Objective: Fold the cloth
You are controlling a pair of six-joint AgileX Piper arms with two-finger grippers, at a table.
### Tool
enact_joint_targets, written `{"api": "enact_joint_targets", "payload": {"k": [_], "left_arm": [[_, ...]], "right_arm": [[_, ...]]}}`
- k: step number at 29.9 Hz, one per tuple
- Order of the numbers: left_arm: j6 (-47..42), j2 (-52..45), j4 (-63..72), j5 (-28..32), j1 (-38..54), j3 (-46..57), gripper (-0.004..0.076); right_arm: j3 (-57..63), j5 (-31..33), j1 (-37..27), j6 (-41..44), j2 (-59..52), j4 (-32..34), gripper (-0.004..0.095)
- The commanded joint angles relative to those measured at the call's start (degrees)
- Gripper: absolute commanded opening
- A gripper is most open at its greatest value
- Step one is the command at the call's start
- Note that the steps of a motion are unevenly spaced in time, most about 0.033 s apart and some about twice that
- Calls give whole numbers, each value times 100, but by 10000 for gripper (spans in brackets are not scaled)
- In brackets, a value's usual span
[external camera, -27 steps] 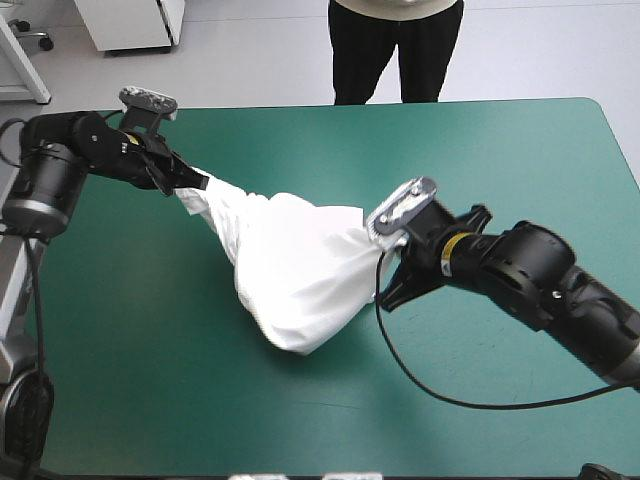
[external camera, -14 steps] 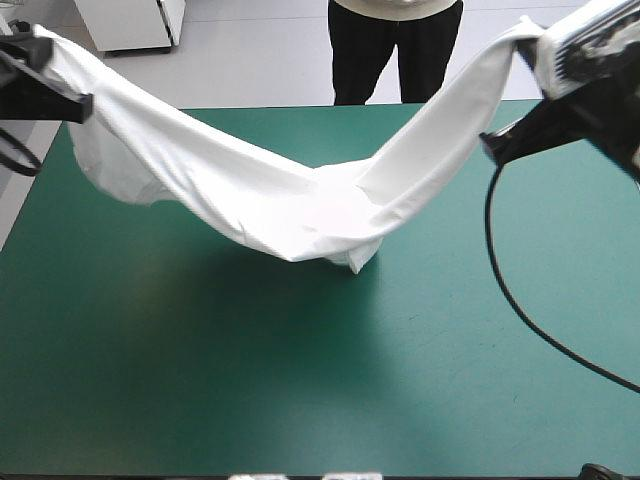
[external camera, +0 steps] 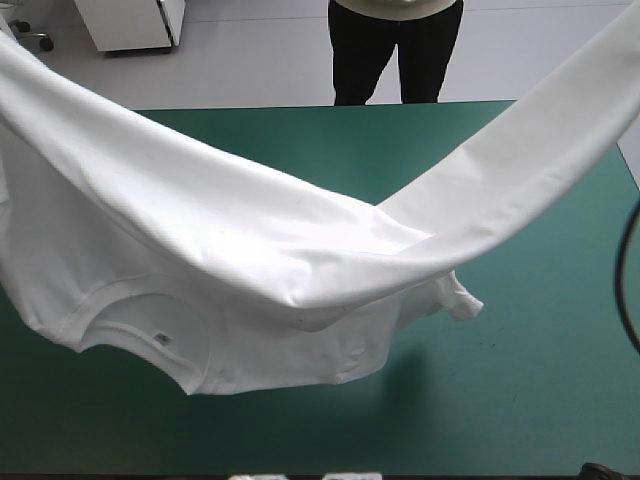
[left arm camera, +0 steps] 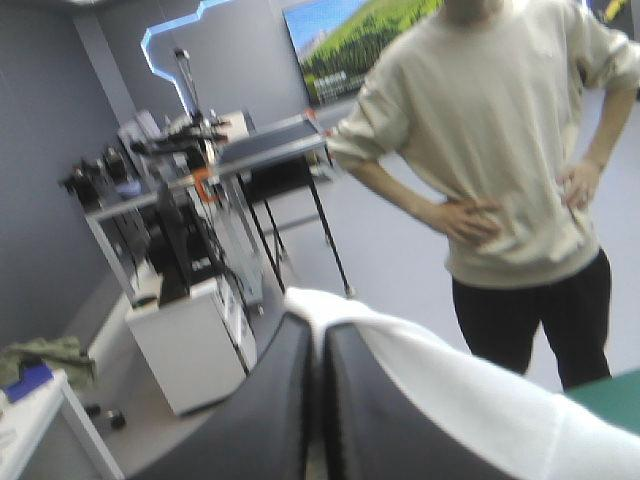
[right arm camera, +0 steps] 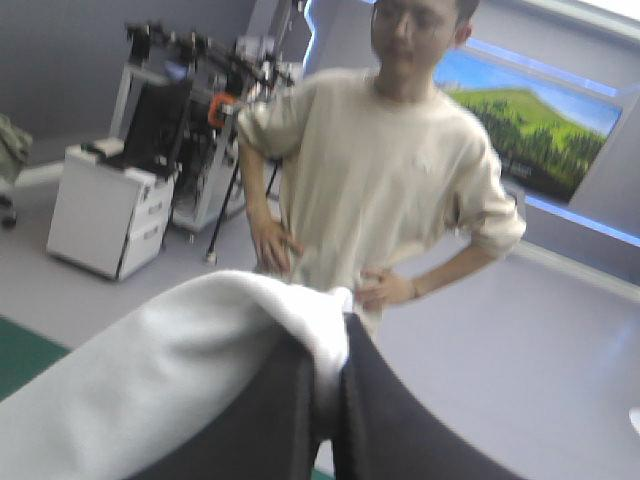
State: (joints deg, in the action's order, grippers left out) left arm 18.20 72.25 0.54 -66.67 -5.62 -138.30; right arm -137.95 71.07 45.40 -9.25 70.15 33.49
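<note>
The white T-shirt (external camera: 250,260) hangs lifted high above the teal-green table (external camera: 520,390), stretched in a wide sagging swag between both arms, which are out of the high view. Its collar with a label shows at the lower left, and a sleeve dangles right of the middle. In the left wrist view my left gripper (left arm camera: 318,335) is shut on the T-shirt (left arm camera: 470,395), whose cloth drapes off to one side of the fingers. In the right wrist view my right gripper (right arm camera: 335,345) is shut on the T-shirt (right arm camera: 170,385), with a white fold pinched at the fingertips.
Both wrist views look level into the room. Bare teal-green cover (external camera: 300,440) shows under and around the hanging shirt, mostly on the right and along the near edge.
Both arms rose and spread out of the high view. The T-shirt went from a bunched bundle held between the grippers to hanging stretched and opened, much nearer the camera.
</note>
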Motion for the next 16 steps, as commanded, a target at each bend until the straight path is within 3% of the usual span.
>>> {"api": "enact_joint_targets", "payload": {"k": [1, 8, 10, 13, 16], "left_arm": [[-103, 237, 8, 325, 1, 634, -9], [-103, 611, 82, 856, 1, 2271, -9], [-103, 726, 142, 1027, 1, 2574, -9], [-114, 897, 142, 1286, 1, 2888, -9], [-158, 1130, 41, 1450, 1, 2953, -9]], "right_arm": [[144, 46, -33, 377, 258, 380, -13], [1558, -56, -50, 1048, 434, 999, -18], [2100, -309, -283, 1210, 489, 826, -18], [2853, -980, -1061, 1253, 619, 107, -17], [3401, -1907, -2237, 995, 888, -1240, -17]]}}
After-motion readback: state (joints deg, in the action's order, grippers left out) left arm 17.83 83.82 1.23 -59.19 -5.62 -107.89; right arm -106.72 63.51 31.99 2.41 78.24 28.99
